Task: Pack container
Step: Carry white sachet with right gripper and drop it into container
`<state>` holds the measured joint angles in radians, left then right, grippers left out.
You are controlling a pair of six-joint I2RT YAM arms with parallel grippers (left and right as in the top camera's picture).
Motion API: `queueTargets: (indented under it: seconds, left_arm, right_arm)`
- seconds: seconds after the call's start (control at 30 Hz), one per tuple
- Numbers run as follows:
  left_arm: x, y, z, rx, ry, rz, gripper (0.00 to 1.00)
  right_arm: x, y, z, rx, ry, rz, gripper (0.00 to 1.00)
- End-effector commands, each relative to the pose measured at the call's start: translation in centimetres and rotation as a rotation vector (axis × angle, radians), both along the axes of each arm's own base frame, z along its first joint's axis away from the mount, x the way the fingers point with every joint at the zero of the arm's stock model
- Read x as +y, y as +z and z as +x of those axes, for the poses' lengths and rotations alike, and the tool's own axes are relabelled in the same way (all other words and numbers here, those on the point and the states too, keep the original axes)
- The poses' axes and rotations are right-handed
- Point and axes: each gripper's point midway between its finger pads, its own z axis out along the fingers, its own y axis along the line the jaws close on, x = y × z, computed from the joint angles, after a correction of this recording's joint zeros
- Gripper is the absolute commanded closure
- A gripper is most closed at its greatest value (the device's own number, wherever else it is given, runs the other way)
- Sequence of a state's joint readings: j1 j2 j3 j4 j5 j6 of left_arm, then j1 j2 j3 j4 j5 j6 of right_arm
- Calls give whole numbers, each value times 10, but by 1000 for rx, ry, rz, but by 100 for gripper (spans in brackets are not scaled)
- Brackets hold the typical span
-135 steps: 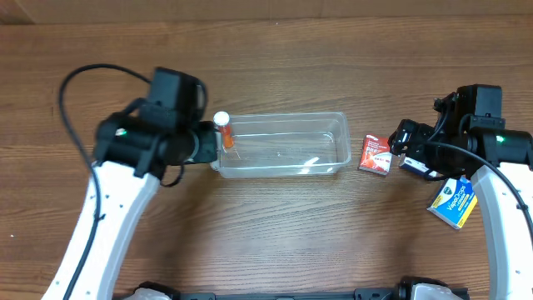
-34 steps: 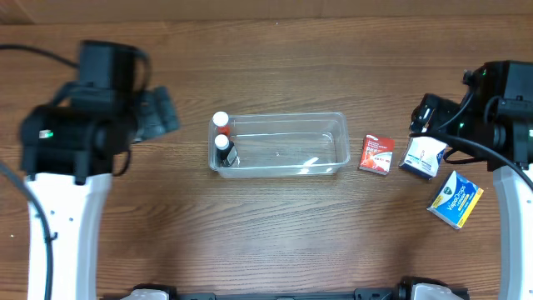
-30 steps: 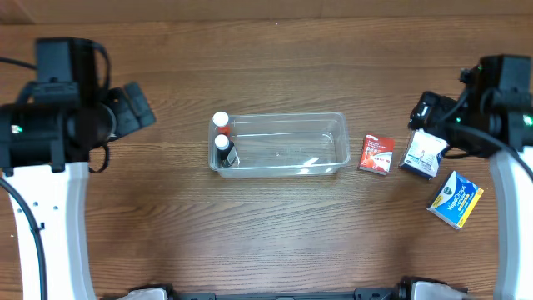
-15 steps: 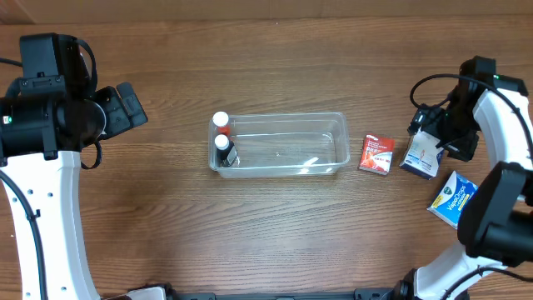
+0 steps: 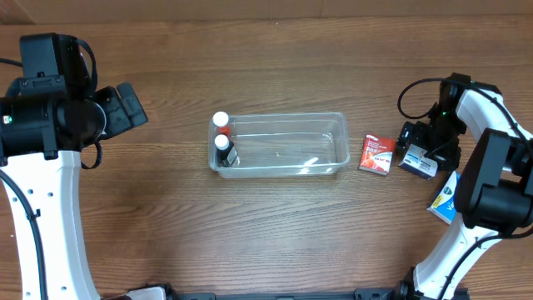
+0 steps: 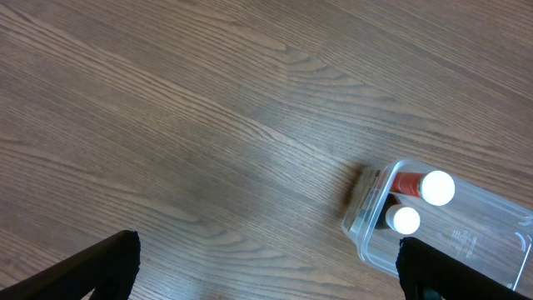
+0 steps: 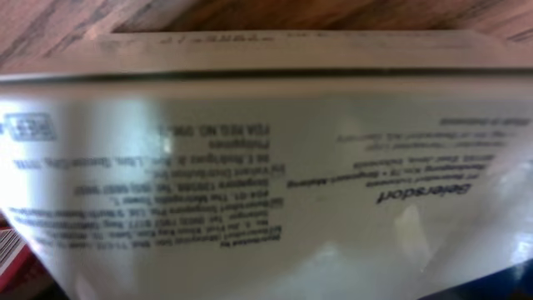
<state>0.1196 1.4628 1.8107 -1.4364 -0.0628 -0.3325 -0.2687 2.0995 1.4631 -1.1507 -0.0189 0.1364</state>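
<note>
The clear container [image 5: 283,163] sits mid-table, with an orange bottle [image 5: 221,122] and a dark bottle [image 5: 222,143], both white-capped, standing in its left end. My left gripper [image 5: 127,105] hangs open far to its left. In the left wrist view the container's corner [image 6: 375,242] and both bottle caps [image 6: 436,187] show just beyond the right finger's tip. My right gripper [image 5: 423,148] is low over a white packet [image 5: 414,159], open. That white packet [image 7: 266,167] fills the right wrist view, blurred and very close, and the fingers do not show there.
A red packet [image 5: 378,154] lies between the container and the white packet. A blue box [image 5: 445,202] lies at the right, partly under the right arm. The right arm's cable loops above the gripper.
The left arm drew back left from the container, then stopped. The right gripper moved down onto the white packet, and its arm swung over the blue box.
</note>
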Motion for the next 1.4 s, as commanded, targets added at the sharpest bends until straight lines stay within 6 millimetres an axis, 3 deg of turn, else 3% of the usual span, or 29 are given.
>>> queueTargets:
  seconds: [0.0,0.3,0.63,0.73,0.93,1.03,1.1,1.17,1.23,1.37]
  left_arm:
    - [0,-3,1,9,-21,-1,0]
    - [-1,-4,0,13,-21,-1,0]
    - [0,-3,0,12,-21,0,0]
    - [0,-3,0,12,-21,0,0]
    - [0,-3,0,12,-21,0,0]
    - [0,-3,0,12,-24,1,0]
    - [0,-3,0,12,-24,1,0]
    - [0,-3,0,12,-24,1,0]
    - [0,-3,0,12,-24,1,0]
    - [0,-3,0,12,-24,1,0]
  right_arm:
    - [-1,2,0,-10,2,-1,4]
    - [-2,2,2,-15,2,-2,23]
    - [-3,10,6,-19,-28,-8,29]
    - [-5,26,12,-29,-36,-12,28]
    - [-2,99,25,-157,-26,-34,27]
    - [23,149,20,-276,13,-5,27]
    - [49,183,15,-367,89,14,27]
    - [89,221,9,-489,221,10,24]
    - [129,244,2,-574,363,-1,23]
    - [192,244,-5,-604,514,6,22]
